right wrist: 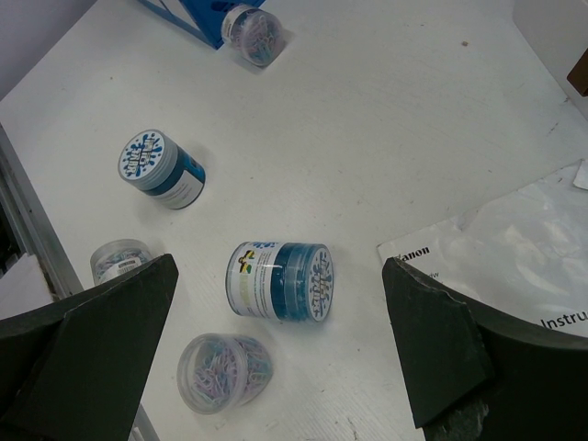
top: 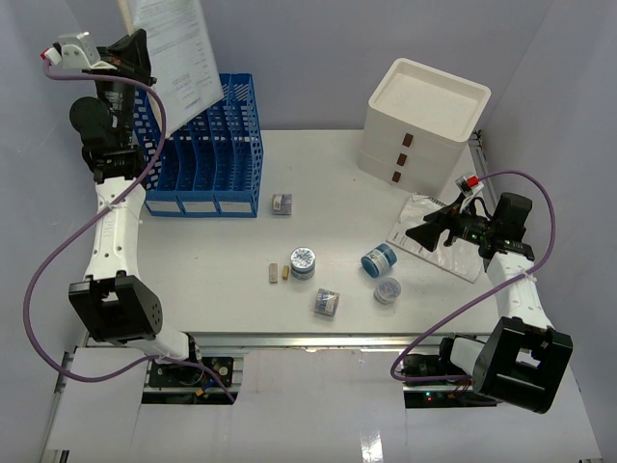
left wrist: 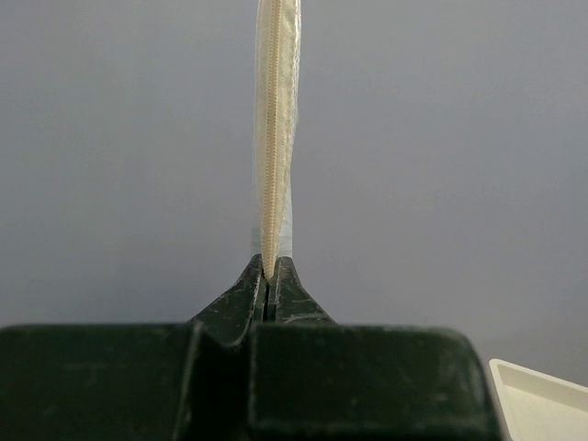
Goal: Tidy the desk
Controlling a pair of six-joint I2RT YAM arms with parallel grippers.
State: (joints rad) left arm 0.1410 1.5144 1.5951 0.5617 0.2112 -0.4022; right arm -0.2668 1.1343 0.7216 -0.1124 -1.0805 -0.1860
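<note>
The large flat white desk (top: pixel 328 174) lies in front of both arms, from the metal rail at its near edge up to the back wall. Its things are not yet sorted. The left gripper (left wrist: pixel 267 276) is high above the back left corner, and its fingers are closed tightly on the left edge of a thin printed paper document in a clear plastic sleeve (top: pixel 178 48). The document hangs tilted over the blue slotted plastic file rack (top: pixel 202 145). I judge that the step in hand is filing this document. The next move calls for turning it so its edge is in line with one slot, then lowering it between the dividers before letting go. The right gripper (top: pixel 416 234) hovers with its fingers spread wide and holds nothing. It is near a shiny plastic bag with a manual (top: pixel 439 246) and a round blue lidded jar (right wrist: pixel 280 280). The white stacked drawer box (top: pixel 424 116) stands at the back right.
</note>
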